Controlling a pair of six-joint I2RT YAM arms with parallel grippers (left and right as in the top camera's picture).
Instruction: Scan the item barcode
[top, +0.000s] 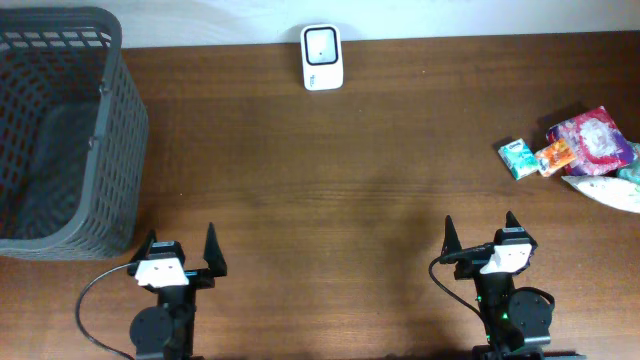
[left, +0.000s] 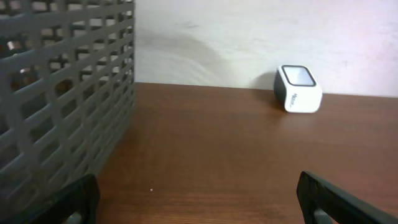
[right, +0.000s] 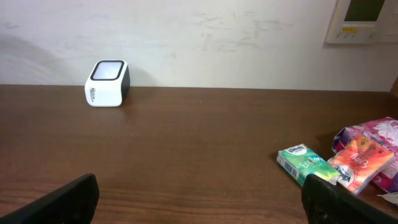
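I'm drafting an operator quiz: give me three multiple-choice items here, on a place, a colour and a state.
1. Where is the white scanner?
A. table's far edge, near the middle
B. between the arms
C. near right corner

2. What colour is the basket?
A. white
B. grey
C. red

3. The left gripper and right gripper are:
A. both shut
B. one shut
C. both open, empty

Key: 1 A, it sits at the back edge; 2 B, its mesh is grey; 3 C, fingers apart, nothing between.
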